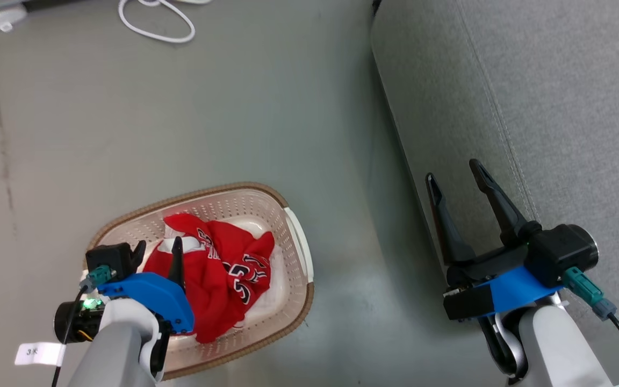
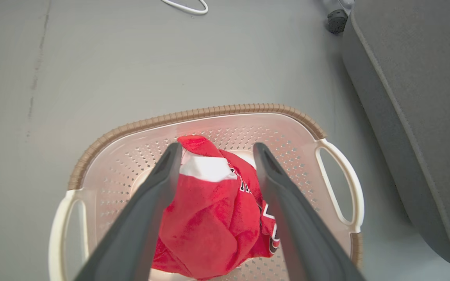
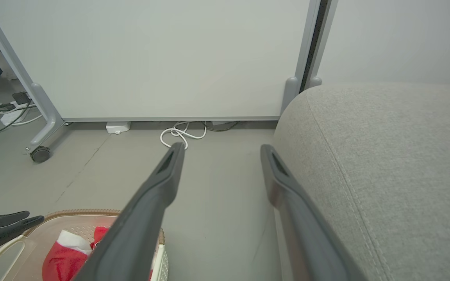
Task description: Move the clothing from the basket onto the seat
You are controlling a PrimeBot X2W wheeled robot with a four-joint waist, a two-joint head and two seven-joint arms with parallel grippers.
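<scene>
Grey fabric seat looks bare, so we judge nothing moved yet. The cream perforated basket on the floor holds the red jerseys. Our left claw hangs open over them, and our right claw is open by the seat.

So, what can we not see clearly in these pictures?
Head view: the clothing lies bunched; folds hide how many pieces and the full lettering.
Head view: the left gripper and its arm cover part of the basket.
Left wrist view: whether the fingers touch the cloth; they overlap it.
All views: the seat is cut off by edges.
</scene>
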